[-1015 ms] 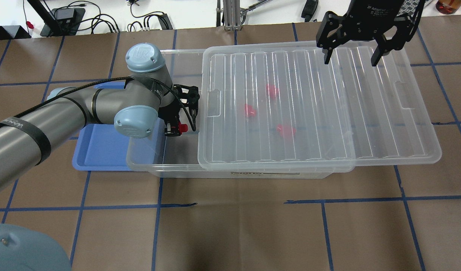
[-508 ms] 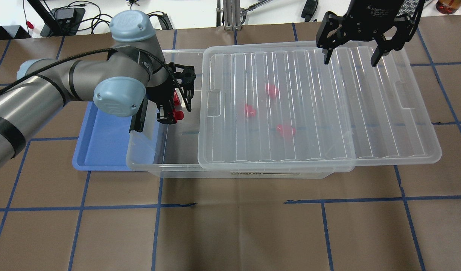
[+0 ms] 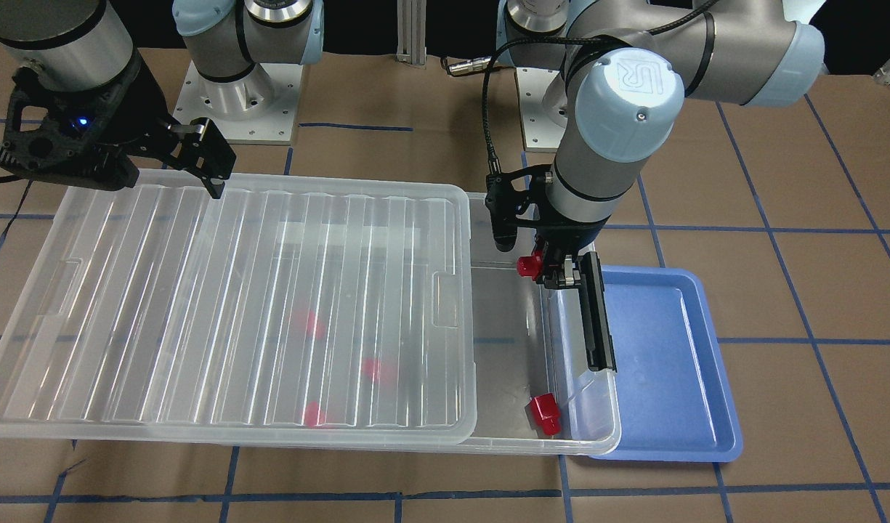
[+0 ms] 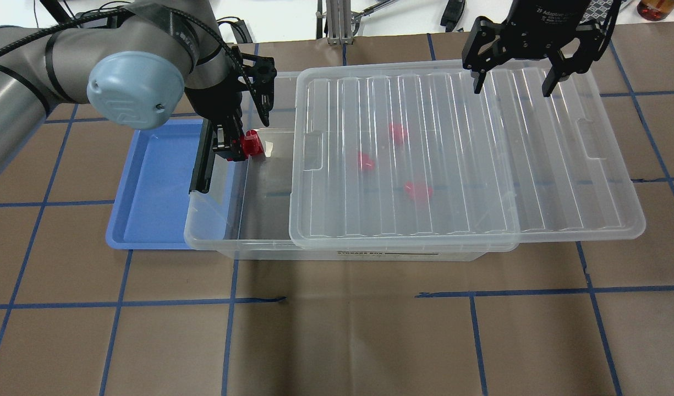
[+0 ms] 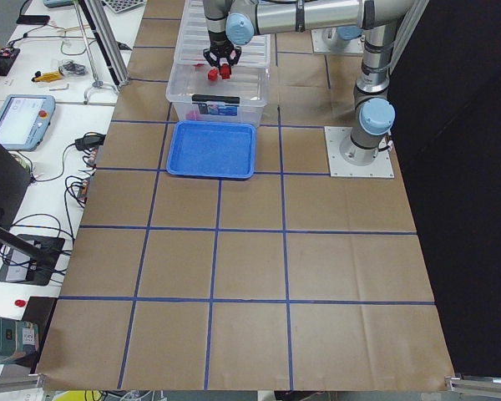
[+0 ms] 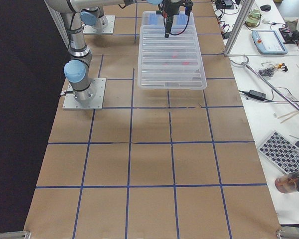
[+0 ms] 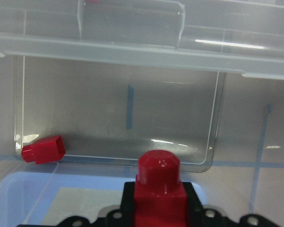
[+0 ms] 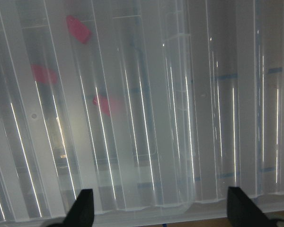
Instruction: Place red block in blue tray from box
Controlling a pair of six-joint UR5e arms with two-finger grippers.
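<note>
i'm carrying the block (image 3: 526, 266) in the left pincer (image 3: 540, 270), which is clamped on its boxy body, the stub poking out ahead as the left wrist view is showing. it is hanging over the open end of the box (image 4: 370, 254), close to the short wall beside the tray (image 4: 149, 187) but not yet over the blue. i'm judging it light, stiff and hard. its smooth plastic is likely a bit slippery, so i'm favouring the flat sides of the body over the narrow stub, and that is where the grip is sitting now.

a spare block (image 3: 545, 415) is lying loose in the open corner of the box. three more are showing as pink blurs under the lid (image 4: 469, 165), which is sitting slid partway off the box.

the right pincer (image 4: 511, 89) is hovering over the lid's far edge, fingers apart and gripping nothing.

compared with half a second ago in the overhead view, the left arm is standing higher and is swung further from the robot. the block is now sitting nearer the tray side of the box. the right pincer, lid, box and tray are looking unmoved on the worktop (image 4: 342, 341).
</note>
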